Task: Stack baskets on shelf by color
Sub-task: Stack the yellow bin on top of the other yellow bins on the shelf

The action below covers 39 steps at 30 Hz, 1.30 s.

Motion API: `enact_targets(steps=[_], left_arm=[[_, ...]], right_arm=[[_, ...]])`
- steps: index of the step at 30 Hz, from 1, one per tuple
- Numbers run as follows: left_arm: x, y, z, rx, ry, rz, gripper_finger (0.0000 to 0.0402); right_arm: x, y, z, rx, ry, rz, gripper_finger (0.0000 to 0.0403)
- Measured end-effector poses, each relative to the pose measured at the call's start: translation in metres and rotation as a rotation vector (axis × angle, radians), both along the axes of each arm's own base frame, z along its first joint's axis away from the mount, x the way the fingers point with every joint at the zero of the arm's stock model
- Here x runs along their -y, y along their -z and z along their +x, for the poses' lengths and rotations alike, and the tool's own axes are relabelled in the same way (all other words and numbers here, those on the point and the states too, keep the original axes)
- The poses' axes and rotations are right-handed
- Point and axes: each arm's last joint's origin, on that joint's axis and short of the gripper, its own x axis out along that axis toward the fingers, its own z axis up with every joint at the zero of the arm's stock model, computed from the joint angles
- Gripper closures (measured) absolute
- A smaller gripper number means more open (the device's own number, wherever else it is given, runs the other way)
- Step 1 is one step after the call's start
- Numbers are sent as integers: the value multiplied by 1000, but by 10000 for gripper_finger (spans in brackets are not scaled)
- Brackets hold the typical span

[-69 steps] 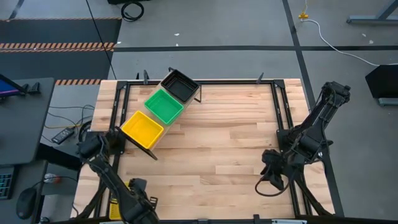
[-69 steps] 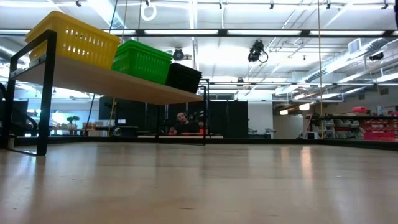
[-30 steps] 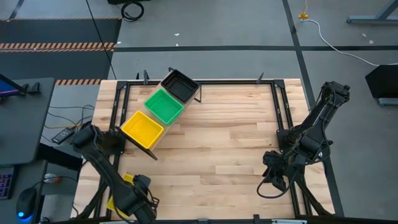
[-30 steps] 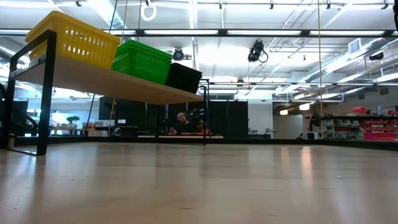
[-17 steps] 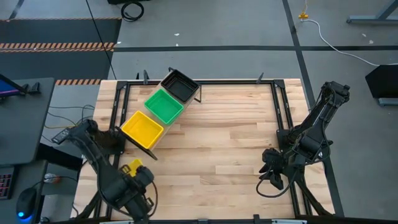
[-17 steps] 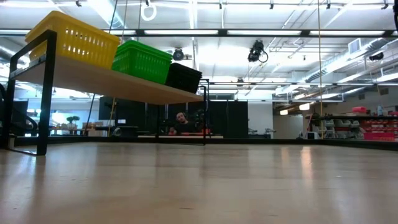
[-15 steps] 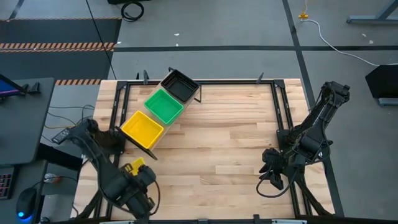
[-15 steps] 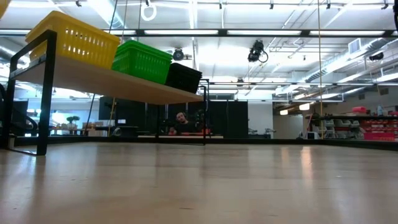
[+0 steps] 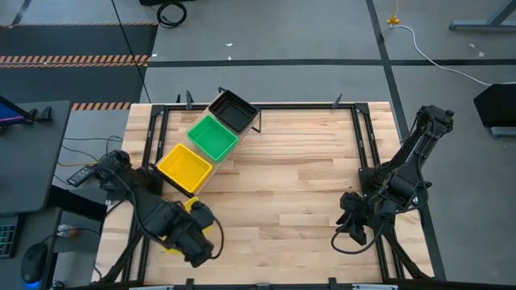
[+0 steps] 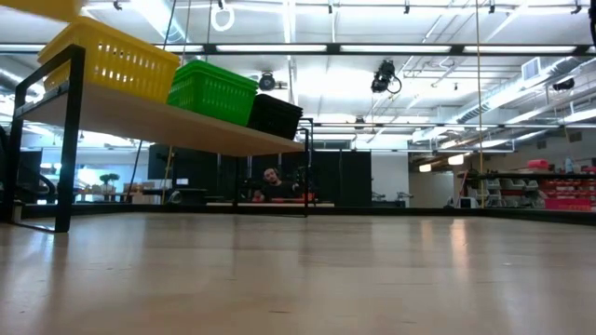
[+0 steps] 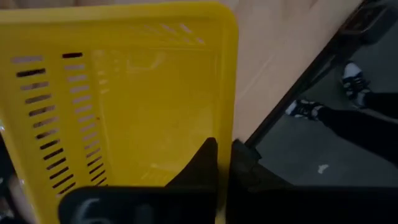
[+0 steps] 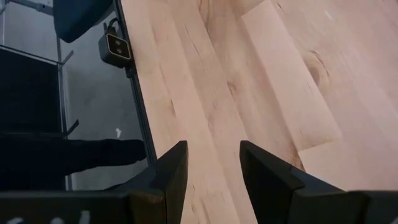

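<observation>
On the pale wood shelf [image 9: 211, 166] sit a yellow basket [image 9: 184, 167], a green basket [image 9: 212, 137] beside it, and a black basket [image 9: 234, 111] beyond the green one. The left pincer [image 11: 222, 163], dark, holds another yellow basket [image 11: 118, 99] with slotted sides. The bench [image 9: 298, 185] is light striped planks.

Light falls evenly from above onto my counter [image 9: 298, 185] in the high view, bright and flat with only faint shadows. From the low view, ceiling strip lights glare white across the upper frame, and the near wood at the bottom blurs out of focus. Past my left wrist the yellow basket [image 11: 124, 106] is soft and deep in colour, my fingers [image 11: 205, 165] a dark silhouette at the bottom.
</observation>
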Motion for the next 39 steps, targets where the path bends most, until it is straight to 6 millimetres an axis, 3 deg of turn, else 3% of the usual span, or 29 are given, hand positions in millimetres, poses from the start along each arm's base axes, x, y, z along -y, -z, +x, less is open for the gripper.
enact_targets(steps=[7, 12, 29, 39], left_arm=[[-22, -29, 15, 126, -6, -22, 398], [-33, -47, 20, 206, 100, -20, 398], [-71, -79, 32, 368, 446, 54, 398], [-112, -110, 7, 494, 513, 132, 398]], right_arm=[[0, 0, 0, 7, -1, -9, 250], [0, 0, 0, 9, -6, -14, 250], [2, 0, 1, 32, 71, -10, 250], [5, 0, 4, 53, 128, -24, 250]])
